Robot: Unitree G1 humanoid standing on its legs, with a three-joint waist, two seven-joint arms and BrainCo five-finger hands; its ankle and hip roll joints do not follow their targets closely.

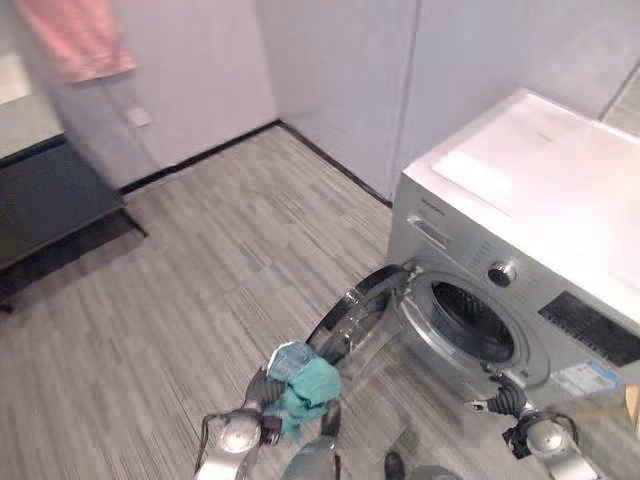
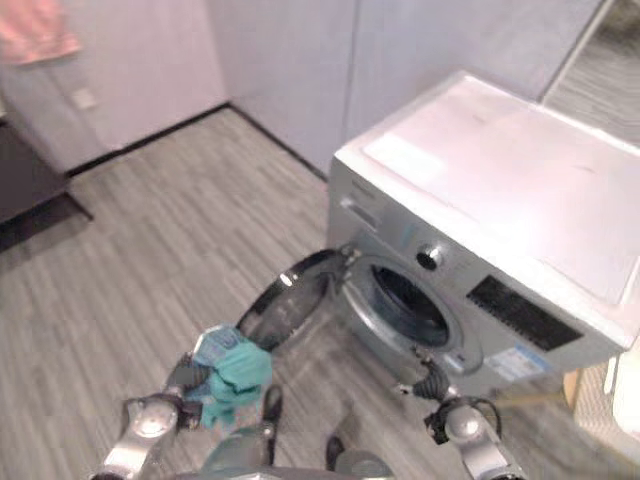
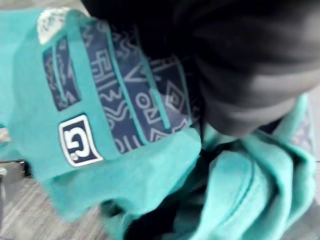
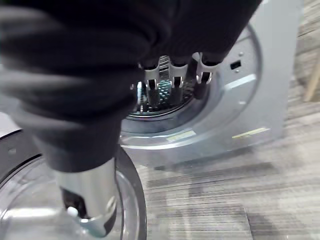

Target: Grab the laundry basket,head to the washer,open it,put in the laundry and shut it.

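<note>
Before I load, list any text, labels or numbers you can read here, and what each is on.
No text is legible.
Washer, print high on its front: too small.
Sticker low on the washer's front: blurred.
Two strips below the drum: blurred.
Teal shirt, square patch: an emblem, no legible word.

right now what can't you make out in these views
- Left hand: the teal garment bunched on it hides its fingers in both eye views, and the dark cover does in the left wrist view.
- Inside of the washer drum: dark in both eye views; the right wrist view shows only part of it, with no laundry in sight.
- Pink cloth: cut off by the top edge of the left eye view.
</note>
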